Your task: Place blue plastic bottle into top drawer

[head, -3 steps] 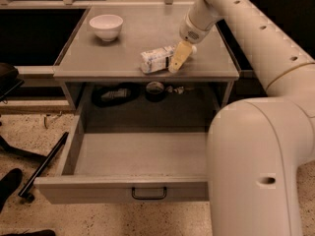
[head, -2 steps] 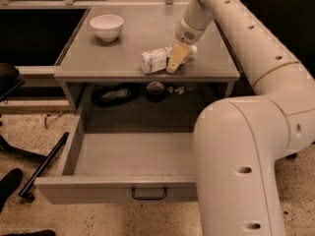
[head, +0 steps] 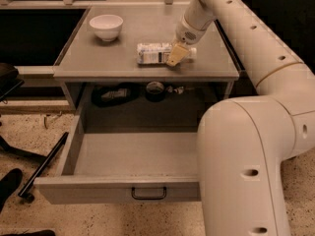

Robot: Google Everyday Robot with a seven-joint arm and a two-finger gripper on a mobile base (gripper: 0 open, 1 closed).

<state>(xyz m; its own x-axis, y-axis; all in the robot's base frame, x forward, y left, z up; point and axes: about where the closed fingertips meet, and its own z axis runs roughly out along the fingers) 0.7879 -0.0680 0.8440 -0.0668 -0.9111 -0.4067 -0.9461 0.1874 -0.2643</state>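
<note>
**Q:** Which surface carries the things?

**A:** The flat grey table top (head: pixel 93 63), with a low raised rim along its left edge. Two things lie directly on it.

**Q:** Which two, and where?

**A:** The white bowl (head: pixel 106 26) stands upright towards the back left. The blue plastic bottle (head: pixel 153 53) lies on its side nearer the front edge, right of centre, its white cap pointing right. The two are well apart.

**Q:** And your pincer?

**A:** My gripper (head: pixel 175 56) is low over the table top at the cap end of the bottle, overlapping it as seen from the camera.
</note>
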